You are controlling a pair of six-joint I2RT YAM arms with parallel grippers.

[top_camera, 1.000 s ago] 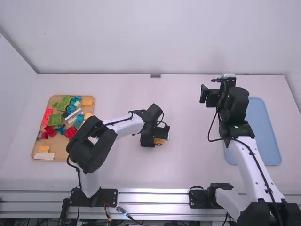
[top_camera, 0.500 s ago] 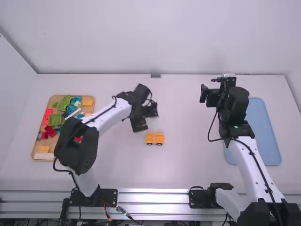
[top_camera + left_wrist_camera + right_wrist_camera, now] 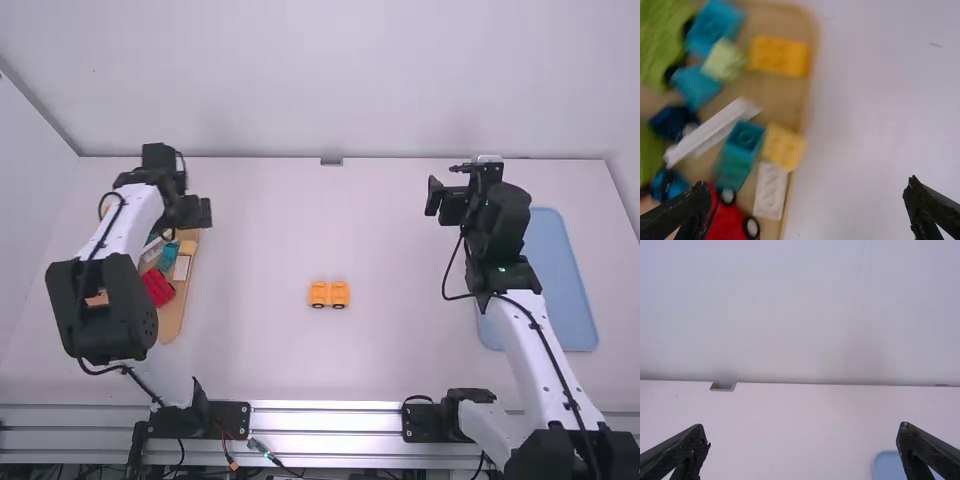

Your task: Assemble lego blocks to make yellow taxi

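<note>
Left arm is swinging left, away from the yellow vehicle (image 3: 328, 294), and is bringing its gripper to the tray's far right part. Vehicle is staying put at the middle of the table (image 3: 400, 350); right arm is keeping its pose.

Left gripper (image 3: 188, 214) is hovering over the wooden tray (image 3: 172, 318). Fingers are standing wide, holding nothing.

Right gripper (image 3: 446, 202) is hanging above the far right part of the table, just left of the blue tray (image 3: 562, 285). Fingers are standing wide here too, gripping nothing.

Vehicle is standing upright, two yellow-orange upper parts sitting side by side, black wheels showing along the near side. Neither gripper is touching it.

In the wooden tray, at left: an orange block (image 3: 779, 56) is lying by the far right corner. Nearer along the right edge, a light yellow block (image 3: 784, 146) is lying beside a teal block (image 3: 746, 135), with a white block (image 3: 771, 190) sitting just nearer. A long white piece (image 3: 712, 130) is lying slantwise to their left. A red piece (image 3: 158, 288) is resting nearer still. Green pieces (image 3: 662, 45) are lying farther left.
</note>
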